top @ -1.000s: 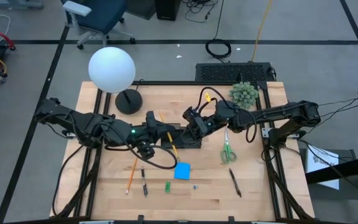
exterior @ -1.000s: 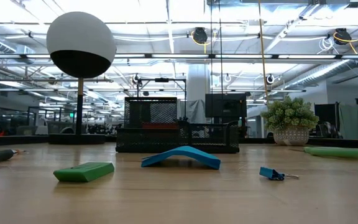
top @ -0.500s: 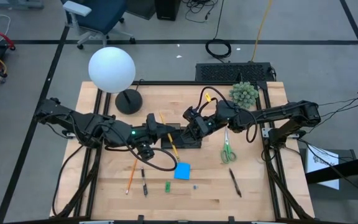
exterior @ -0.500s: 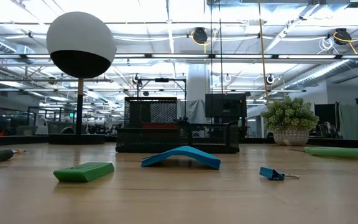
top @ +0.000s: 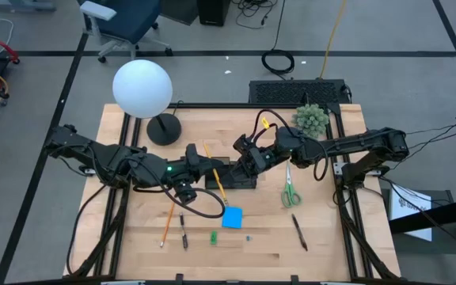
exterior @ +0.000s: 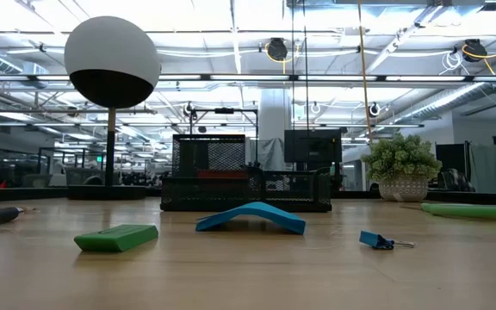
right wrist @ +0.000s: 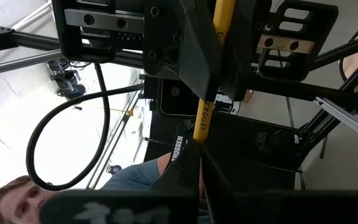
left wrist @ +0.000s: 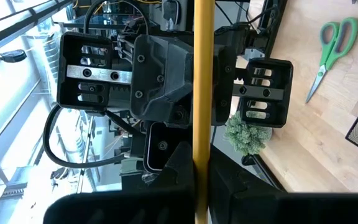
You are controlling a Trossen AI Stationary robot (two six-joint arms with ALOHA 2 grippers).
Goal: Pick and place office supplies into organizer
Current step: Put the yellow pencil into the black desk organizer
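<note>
Yellow pencil (left wrist: pixel 202 81) is above the organizer (top: pixel 240 174) at table centre, clamped around its middle: left gripper (left wrist: pixel 201 168) closed on it, right gripper (right wrist: pixel 199 152) likewise closed on it. Scissors (top: pixel 289 190) lie just right of the organizer.

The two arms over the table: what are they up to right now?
Both arms meet above the black organizer, sharing one yellow pencil. The left tool and the right tool are each shut on it, apparently a handover. The scissors, blue note pad and pens lie loose on the table.
</note>
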